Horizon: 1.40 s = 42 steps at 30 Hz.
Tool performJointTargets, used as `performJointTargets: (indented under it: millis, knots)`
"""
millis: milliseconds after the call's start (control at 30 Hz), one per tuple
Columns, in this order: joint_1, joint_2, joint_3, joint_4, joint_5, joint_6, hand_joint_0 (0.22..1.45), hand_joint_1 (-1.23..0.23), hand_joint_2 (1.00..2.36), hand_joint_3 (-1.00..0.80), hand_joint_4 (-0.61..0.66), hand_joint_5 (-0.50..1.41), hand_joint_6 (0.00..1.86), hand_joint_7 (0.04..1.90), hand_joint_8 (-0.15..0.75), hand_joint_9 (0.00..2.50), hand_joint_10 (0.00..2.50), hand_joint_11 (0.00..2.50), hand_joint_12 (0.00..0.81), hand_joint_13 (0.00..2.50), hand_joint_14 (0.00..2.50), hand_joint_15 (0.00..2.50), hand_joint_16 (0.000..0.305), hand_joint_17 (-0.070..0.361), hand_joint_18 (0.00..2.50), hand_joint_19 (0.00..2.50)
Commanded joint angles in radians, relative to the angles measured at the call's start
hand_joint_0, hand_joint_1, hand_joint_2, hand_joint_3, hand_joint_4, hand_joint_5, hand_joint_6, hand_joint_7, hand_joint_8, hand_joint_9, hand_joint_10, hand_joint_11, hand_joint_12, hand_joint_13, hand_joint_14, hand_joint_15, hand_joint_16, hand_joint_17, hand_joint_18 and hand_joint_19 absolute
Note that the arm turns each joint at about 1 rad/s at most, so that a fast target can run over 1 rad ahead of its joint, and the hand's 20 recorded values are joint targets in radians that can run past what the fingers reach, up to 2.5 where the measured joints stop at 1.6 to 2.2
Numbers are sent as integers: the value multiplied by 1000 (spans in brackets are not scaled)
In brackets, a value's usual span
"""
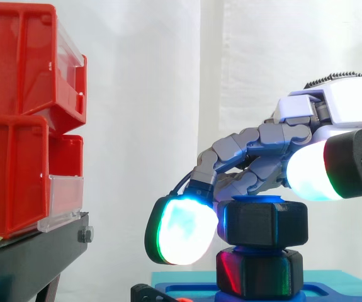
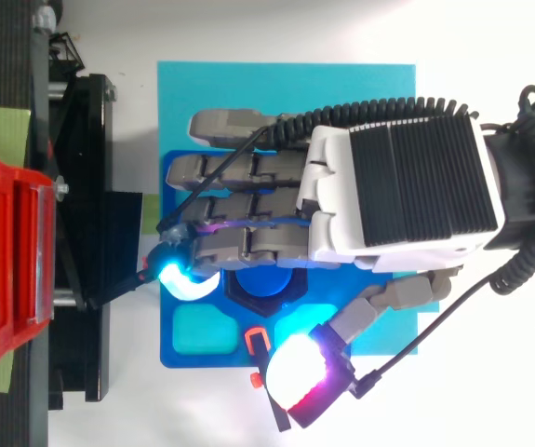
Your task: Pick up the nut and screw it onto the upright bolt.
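A black nut (image 1: 265, 223) sits on the upright blue bolt, whose top (image 2: 267, 279) shows through the nut's hole. Below it a second black hexagonal piece (image 1: 259, 270) rests on the blue base plate (image 2: 183, 279). My hand (image 2: 397, 186) hovers over the bolt, with its fingers loosely bent above and to the left of the nut. One glowing fingertip (image 1: 181, 229) hangs at the nut's left side. The thumb (image 2: 304, 377) is spread away from the nut and higher than its top. Nothing is pinched between fingers and thumb.
The blue plate lies on a teal mat (image 2: 379, 84). Red bins (image 1: 23, 113) on a black stand (image 1: 29, 258) rise to the left of the bolt, a short gap from the fingertips. A small orange part (image 2: 256, 337) lies on the plate's edge.
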Motion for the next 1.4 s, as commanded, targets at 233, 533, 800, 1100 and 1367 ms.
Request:
performJointTargets:
  millis: [233, 533, 800, 1100, 1367]
  knots:
    - [-4, 0, -1, 4, -2, 1, 419, -360, 1000, -500, 170, -97, 504, 966, 265, 769, 0, 0, 373, 418, 0, 0, 43, 98, 104, 0]
    - [-12, 1, 5, 6, -9, 1, 425, -359, 1000, -500, 161, -86, 504, 1107, 275, 809, 0, 37, 368, 459, 0, 0, 42, 94, 165, 0]
    - [-18, 1, 5, 4, -15, 1, 427, -358, 1000, -500, 154, -74, 503, 1180, 278, 821, 0, 49, 367, 490, 0, 0, 41, 92, 198, 0]
    - [-27, 1, 28, -2, -36, -1, 432, -358, 1000, -500, 156, -42, 503, 1285, 287, 903, 3, 70, 360, 550, 0, 0, 40, 91, 258, 0]
    - [-36, 1, 59, -66, -55, -13, 441, -360, 1000, -500, 171, 13, 503, 1333, 280, 1054, 1, 79, 344, 617, 0, 0, 38, 86, 317, 12]
